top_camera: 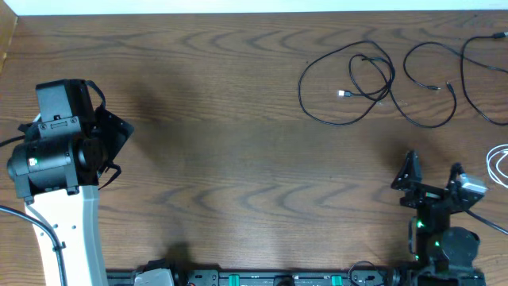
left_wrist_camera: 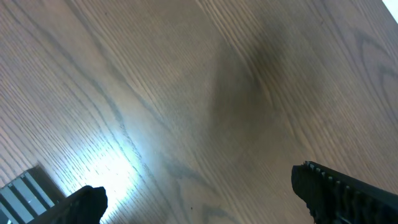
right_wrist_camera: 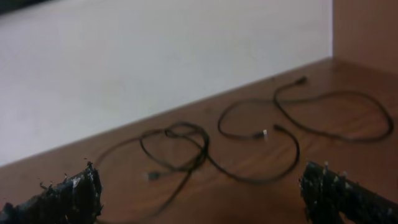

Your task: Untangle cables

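We saw the white cable cut off at the right edge; the black cables' plugs were blurred.

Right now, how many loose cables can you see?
4. A looped black cable at the back, right of centre; a second black cable right of it; a third black cable at the right edge; a white cable nearer, partly cut off. More may be hidden.

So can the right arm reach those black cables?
Probably yes. The right tool is open, and only bare table lies between it and the black cables just ahead.
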Robot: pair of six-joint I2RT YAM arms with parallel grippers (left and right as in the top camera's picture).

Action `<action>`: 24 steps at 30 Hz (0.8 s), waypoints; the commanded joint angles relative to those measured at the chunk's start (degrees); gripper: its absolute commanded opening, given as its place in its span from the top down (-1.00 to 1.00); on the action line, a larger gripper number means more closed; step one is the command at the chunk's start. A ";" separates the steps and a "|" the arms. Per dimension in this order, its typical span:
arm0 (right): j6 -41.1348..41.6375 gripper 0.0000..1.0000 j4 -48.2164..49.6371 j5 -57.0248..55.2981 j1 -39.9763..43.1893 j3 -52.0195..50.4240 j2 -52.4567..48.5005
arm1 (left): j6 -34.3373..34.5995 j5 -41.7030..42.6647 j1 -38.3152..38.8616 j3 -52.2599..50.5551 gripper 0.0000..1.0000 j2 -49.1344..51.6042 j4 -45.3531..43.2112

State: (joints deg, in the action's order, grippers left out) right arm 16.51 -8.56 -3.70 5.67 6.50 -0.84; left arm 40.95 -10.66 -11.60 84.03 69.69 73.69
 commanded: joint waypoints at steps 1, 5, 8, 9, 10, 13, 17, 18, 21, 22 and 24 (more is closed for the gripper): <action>0.85 -0.98 1.25 -0.68 0.13 -2.58 0.55 | 0.48 -0.35 -0.28 0.28 -1.00 0.02 0.26; 0.81 -0.99 1.51 -0.68 0.13 -4.72 0.55 | 0.48 -0.35 -0.28 0.28 -1.00 0.02 0.26; 0.61 -0.98 1.66 -0.63 0.13 -4.79 0.55 | 0.48 -0.35 -0.28 0.28 -1.00 0.02 0.26; 0.61 -0.99 1.68 -0.66 0.13 -4.79 0.55 | 0.48 -0.35 -0.28 0.28 -1.00 0.02 0.26; 0.61 -0.98 1.66 -0.63 0.13 -4.79 0.55 | 0.48 -0.35 -0.28 0.28 -1.00 0.02 0.26; 0.61 -0.99 1.66 -0.63 0.13 -4.79 0.55 | 0.48 -0.35 -0.28 0.28 -1.00 0.02 0.26; 0.61 -0.98 1.73 -0.66 -0.57 -4.81 0.59 | 0.48 -0.35 -0.28 0.28 -1.00 0.02 0.26; 0.59 -0.99 1.79 -0.68 -0.76 -4.81 0.59 | 0.48 -0.35 -0.28 0.28 -1.00 0.02 0.26; 0.61 -0.98 3.52 -1.64 -0.79 -5.51 0.59 | 0.48 -0.35 -0.28 0.28 -1.00 0.02 0.26; 0.61 -0.99 4.50 -2.23 -0.79 -5.97 0.59 | 0.48 -0.35 -0.28 0.28 -1.00 0.02 0.26; -0.33 -0.98 4.94 -2.60 -0.68 -6.21 0.59 | 0.48 -0.35 -0.28 0.28 -1.00 0.02 0.26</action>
State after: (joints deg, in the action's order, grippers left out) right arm 16.53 -3.92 -4.73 5.15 1.30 -0.75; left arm 40.97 -10.66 -11.60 84.03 69.69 73.69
